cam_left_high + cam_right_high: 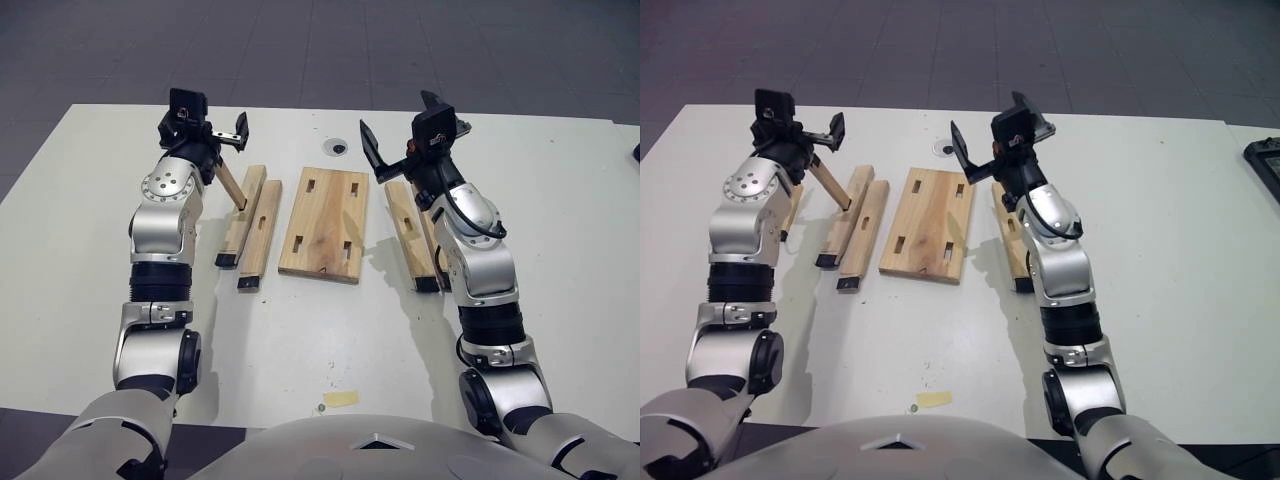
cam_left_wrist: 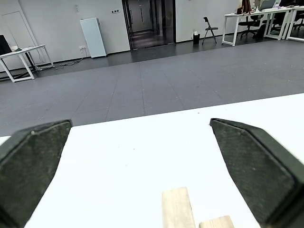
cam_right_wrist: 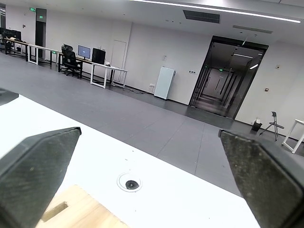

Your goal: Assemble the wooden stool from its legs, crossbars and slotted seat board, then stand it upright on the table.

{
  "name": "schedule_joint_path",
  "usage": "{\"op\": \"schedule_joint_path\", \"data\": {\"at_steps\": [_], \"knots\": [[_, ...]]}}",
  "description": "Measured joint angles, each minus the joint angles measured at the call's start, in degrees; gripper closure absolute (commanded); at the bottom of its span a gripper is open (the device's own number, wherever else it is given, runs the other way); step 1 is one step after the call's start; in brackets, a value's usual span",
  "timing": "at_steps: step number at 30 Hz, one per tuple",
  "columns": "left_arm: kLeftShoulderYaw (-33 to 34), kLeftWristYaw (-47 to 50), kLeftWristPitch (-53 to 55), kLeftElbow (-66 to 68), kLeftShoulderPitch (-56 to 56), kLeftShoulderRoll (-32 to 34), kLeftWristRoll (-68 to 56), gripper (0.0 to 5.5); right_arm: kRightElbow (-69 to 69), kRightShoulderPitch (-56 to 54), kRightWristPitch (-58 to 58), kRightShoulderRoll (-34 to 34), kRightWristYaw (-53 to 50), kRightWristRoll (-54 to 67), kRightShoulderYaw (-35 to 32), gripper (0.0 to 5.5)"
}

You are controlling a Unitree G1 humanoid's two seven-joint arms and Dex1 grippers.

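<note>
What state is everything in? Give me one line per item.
Slotted seat board: lying flat, slots up, unassembled.
Left pair of legs: lying flat.
Right pair of legs: lying flat, partly behind arm.
Crossbar: upright, lower end in a left leg's slot.
Left end effector: open, empty.
Right end effector: open, empty.

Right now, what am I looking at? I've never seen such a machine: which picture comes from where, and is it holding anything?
This is a humanoid robot with two arms, each ending in a two-fingered gripper. Two pictures come from cameras in its head, looking down over its arms at a white table. The other two come from a camera on each wrist; the dark wedges at their sides belong to the left gripper and the right gripper, both open, holding nothing. On the table lie stool parts: a slotted seat board in the middle, two wooden bars to its left with a thinner stick standing in one of them, and more bars to its right.
</note>
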Motion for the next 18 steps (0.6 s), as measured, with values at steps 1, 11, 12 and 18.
{"op": "schedule_joint_path", "data": {"at_steps": [1, 11, 12, 18], "knots": [[0.65, -0.44, -1.33, 0.21, 0.2, -0.85, -0.9, 0.11, 0.24, -0.02, -0.11, 0.0, 0.0, 0.0, -0.02, 0.1], [7.49, 3.58, -15.8, -1.16, -5.0, -1.92, -2.76, 0.11, 2.46, -0.08, -1.51, -0.18, -0.01, 0.03, -0.84, 0.1], [7.05, 3.51, -16.14, -0.29, -5.39, -1.59, -2.08, 0.11, 2.62, -0.08, -1.64, -0.17, -0.01, 0.01, -0.84, 0.1], [-0.16, 1.46, -11.26, 5.3, -1.46, -0.83, 4.65, 0.11, 2.7, -0.08, -1.83, -0.17, 0.0, -0.02, -0.84, 0.1]]}}
